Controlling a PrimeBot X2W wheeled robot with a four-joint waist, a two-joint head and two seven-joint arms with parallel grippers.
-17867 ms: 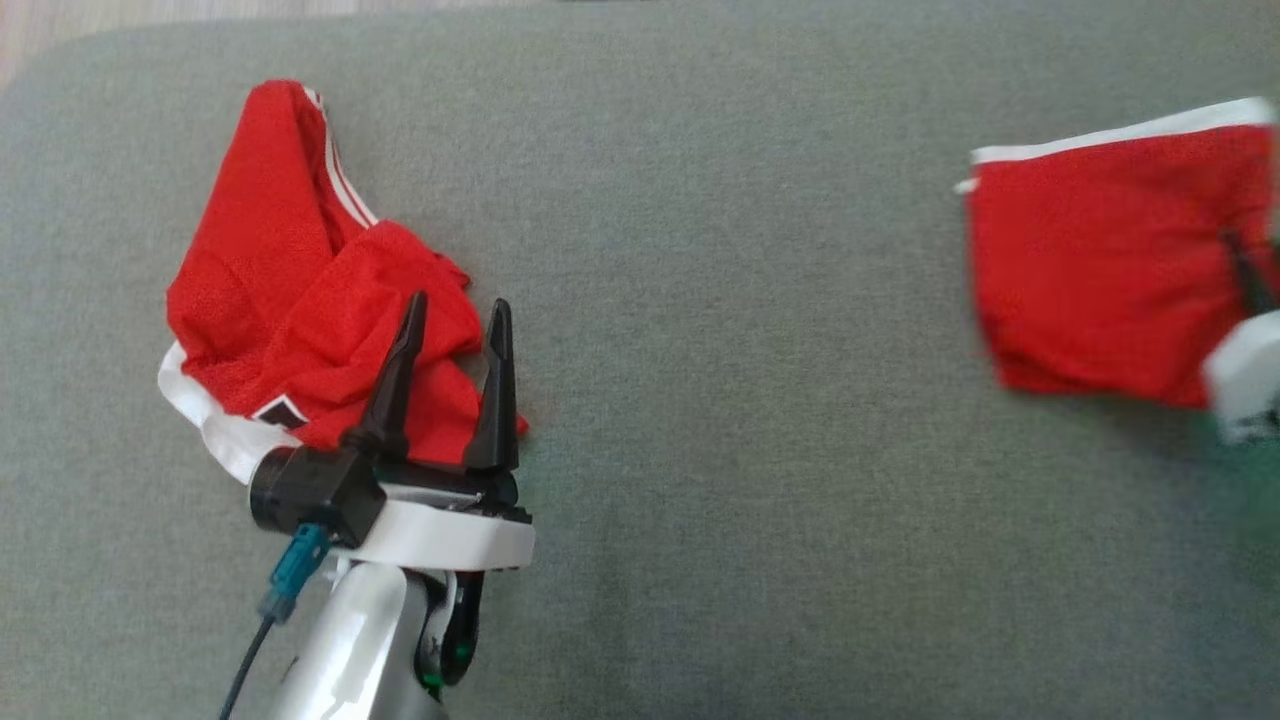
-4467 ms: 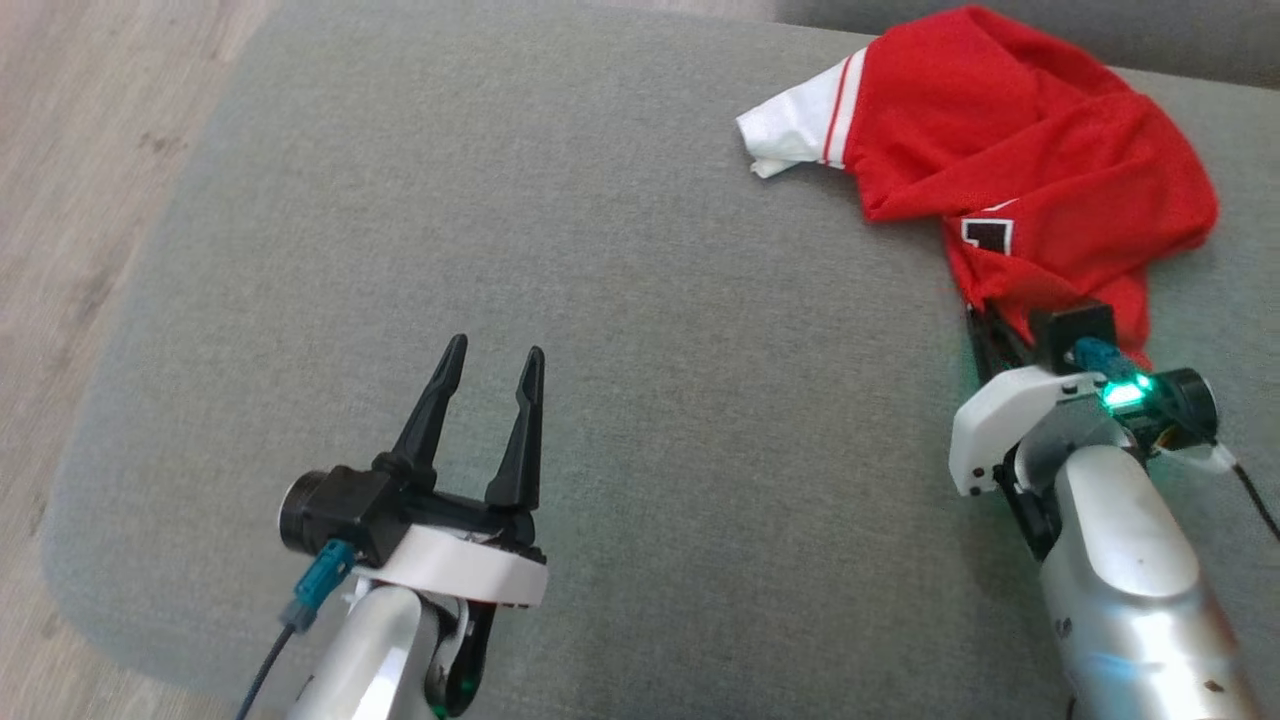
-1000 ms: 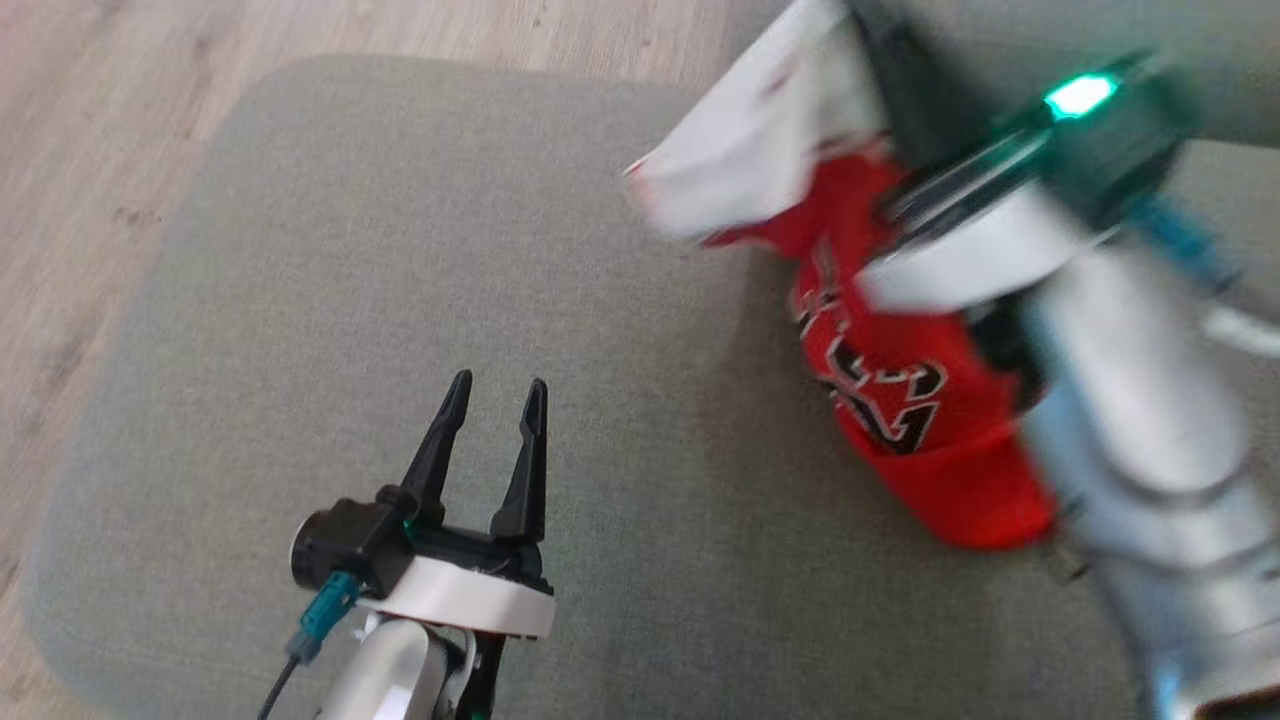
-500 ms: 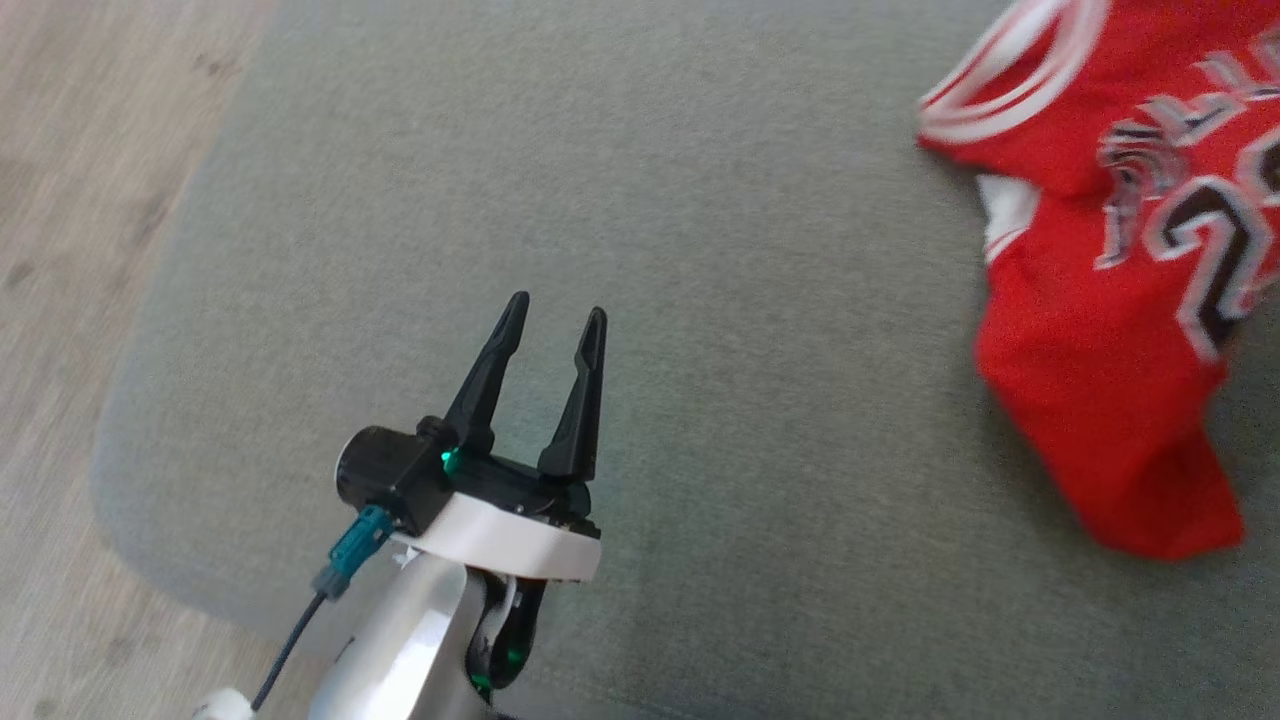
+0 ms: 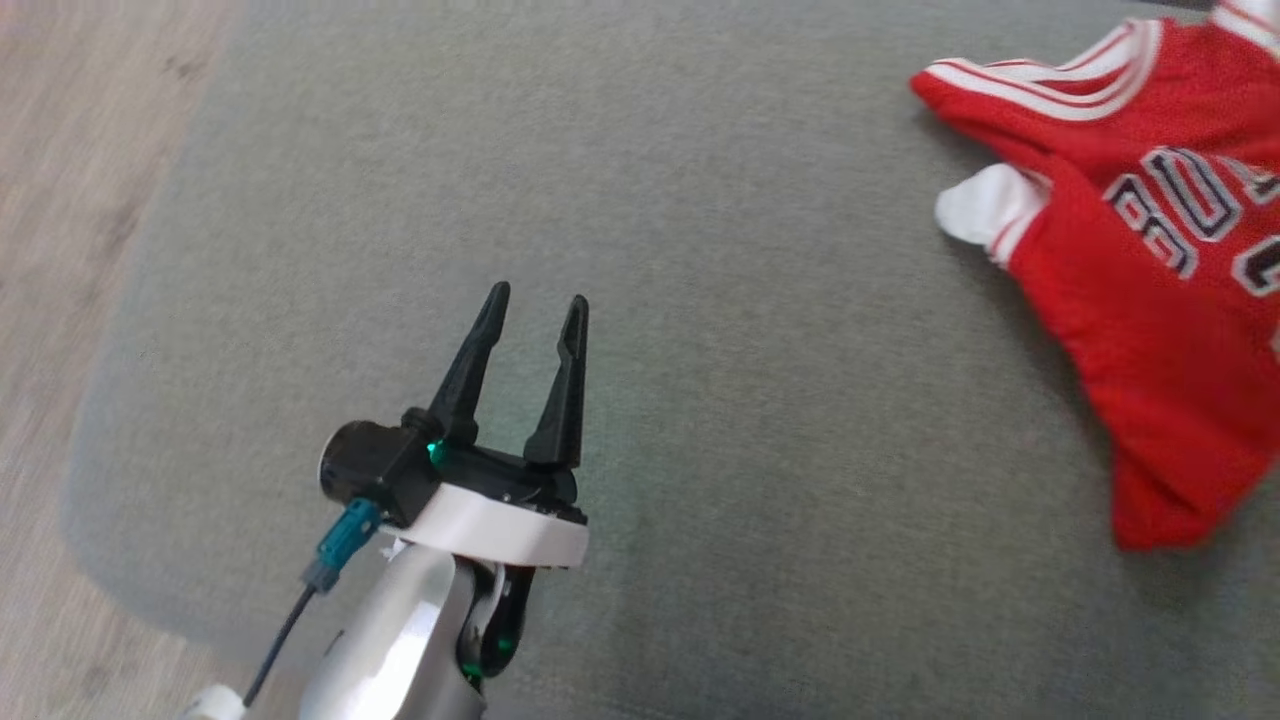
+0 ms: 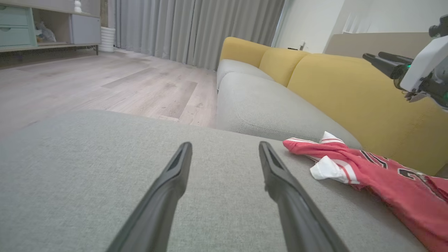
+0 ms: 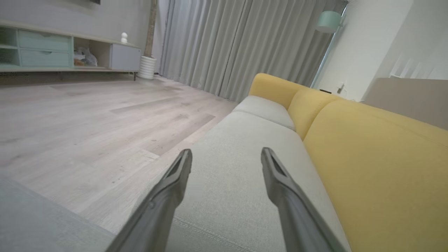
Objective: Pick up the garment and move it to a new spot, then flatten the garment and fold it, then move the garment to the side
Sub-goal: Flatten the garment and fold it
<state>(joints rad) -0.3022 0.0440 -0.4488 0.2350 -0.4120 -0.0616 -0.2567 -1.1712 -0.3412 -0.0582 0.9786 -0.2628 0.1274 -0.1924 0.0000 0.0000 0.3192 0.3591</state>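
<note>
A broad grey fabric sofa cushion (image 5: 700, 450) carries the work. A crumpled red mesh basketball jersey with white trim (image 5: 1150, 330) lies on it at two o'clock in the head view, loose and gripped by nothing. The left pincer (image 5: 538, 297) hovers at seven o'clock, fingers spread and empty. The right pincer (image 7: 226, 151) is likewise spread and empty, raised above the sofa. By this, the jersey looks set down, while flattening, folding and shifting aside remain.
</note>
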